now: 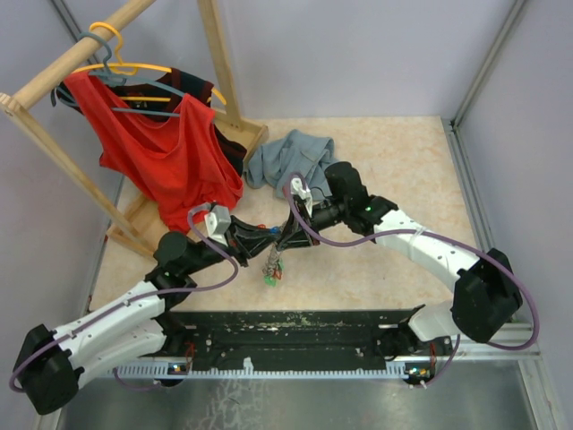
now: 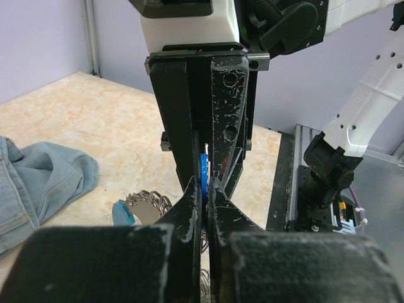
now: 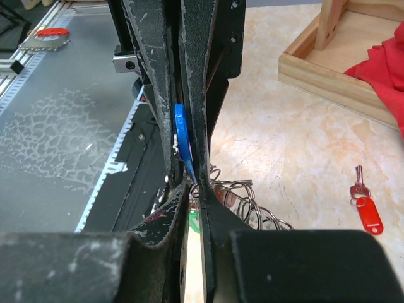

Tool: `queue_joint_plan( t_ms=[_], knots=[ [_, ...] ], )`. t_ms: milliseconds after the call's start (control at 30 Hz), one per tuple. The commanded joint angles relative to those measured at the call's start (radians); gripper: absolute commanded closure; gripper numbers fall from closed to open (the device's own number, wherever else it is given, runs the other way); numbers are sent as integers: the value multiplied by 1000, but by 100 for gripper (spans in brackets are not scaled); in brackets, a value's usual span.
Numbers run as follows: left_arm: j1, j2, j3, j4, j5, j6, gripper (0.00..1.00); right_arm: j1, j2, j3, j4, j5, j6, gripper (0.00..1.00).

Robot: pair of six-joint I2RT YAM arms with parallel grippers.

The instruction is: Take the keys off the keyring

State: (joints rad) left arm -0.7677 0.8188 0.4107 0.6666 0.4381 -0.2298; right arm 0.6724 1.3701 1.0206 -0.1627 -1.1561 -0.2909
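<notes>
My two grippers meet tip to tip over the middle of the table. The left gripper is shut on a blue key, which I see edge-on. The right gripper is shut at the other end of that blue key, where the keyring's silvery wire coils join it. The keyring's light blue part shows beside the coils. The rest of the bunch hangs below, with a green head lowest. One red key lies loose on the table.
A grey-blue cloth garment lies just behind the grippers. A wooden clothes rack with a red shirt stands at the back left, and its base is close by. Grey walls enclose the table on three sides.
</notes>
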Motion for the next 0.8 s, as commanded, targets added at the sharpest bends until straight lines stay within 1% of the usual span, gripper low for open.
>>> queue_joint_plan(
  t_ms=[0, 500, 667, 767],
  knots=[
    [-1, 6, 61, 117, 50, -13, 100, 6, -10, 4, 41, 41, 13, 89],
    [-1, 29, 66, 128, 54, -19, 100, 5, -28, 26, 19, 136, 28, 81],
    [-1, 39, 67, 131, 55, -23, 100, 4, -34, 32, 11, 132, 23, 81],
    [-1, 44, 63, 134, 56, -25, 100, 3, -42, 39, -2, 102, 8, 80]
  ],
)
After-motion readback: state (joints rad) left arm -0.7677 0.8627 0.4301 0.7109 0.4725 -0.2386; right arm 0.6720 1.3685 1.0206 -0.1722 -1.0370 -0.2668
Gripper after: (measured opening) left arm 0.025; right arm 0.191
